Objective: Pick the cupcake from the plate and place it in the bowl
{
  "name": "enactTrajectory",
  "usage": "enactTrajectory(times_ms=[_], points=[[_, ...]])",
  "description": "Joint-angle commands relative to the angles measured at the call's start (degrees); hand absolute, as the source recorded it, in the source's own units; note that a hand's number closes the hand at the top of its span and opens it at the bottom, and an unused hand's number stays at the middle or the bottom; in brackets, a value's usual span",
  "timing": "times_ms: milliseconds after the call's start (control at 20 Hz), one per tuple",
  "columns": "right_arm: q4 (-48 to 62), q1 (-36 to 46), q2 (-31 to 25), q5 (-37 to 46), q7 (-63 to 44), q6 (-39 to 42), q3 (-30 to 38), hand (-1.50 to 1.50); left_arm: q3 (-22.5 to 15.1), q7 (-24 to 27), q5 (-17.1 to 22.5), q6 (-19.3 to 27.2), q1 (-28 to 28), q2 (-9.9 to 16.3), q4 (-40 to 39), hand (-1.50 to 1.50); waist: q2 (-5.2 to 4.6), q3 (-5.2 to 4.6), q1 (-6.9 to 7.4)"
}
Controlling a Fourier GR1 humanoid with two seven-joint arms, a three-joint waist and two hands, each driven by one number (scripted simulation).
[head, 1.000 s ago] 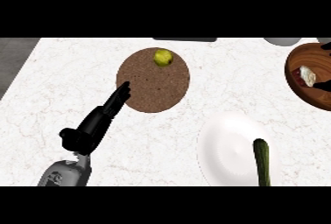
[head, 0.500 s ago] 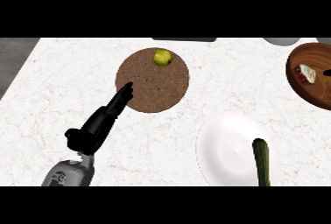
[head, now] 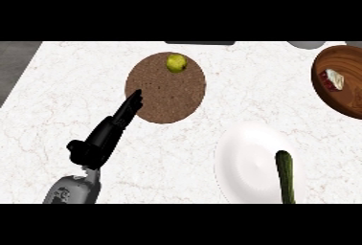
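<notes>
Left hand (head: 106, 134) nearer — cupcake (head: 332, 79) far right

One brown plate (head: 166, 98), one white plate (head: 244, 160), one wooden bowl (head: 348, 103) (cut by the edge), one hand (head: 106, 136).

The cupcake (head: 333, 79), a small white and dark-red item, lay on its side in the wooden bowl (head: 338, 98), far to the right of the left hand (head: 106, 135) and a little beyond its fingertips. The bowl was round and dark brown with a paler centre, and the view's right edge cut it off. The white plate (head: 244, 158) stood to the right of the hand, nearer than the bowl and apart from it.
</notes>
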State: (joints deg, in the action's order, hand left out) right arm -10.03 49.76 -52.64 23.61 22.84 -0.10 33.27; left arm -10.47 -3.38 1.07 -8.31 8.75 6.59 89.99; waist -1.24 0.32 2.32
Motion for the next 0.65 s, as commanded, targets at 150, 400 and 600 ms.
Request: enactTrajectory(times_ms=[150, 400, 600], points=[[2.7, -7.0, -8.6, -6.3, 4.3, 6.9, 7.0, -1.5, 0.2, 0.2, 0.4, 0.3, -1.2, -0.7, 0.7, 0.0, 0.0, 0.17, -0.72], [3.4, -13.0, -9.2, -7.6, 9.0, 8.4, 8.5, -1.5, 0.2, 1.3, -0.4, -0.3, -1.4, 0.3, 0.5, 0.0, -0.29, 0.32, -0.28], [4.2, -16.0, -10.8, -9.1, 11.3, 14.7, 9.9, -1.5, 0.2, 2.0, -0.1, -1.5, -2.5, 1.2, 1.0, 0.0, -0.28, 0.49, -0.52]])
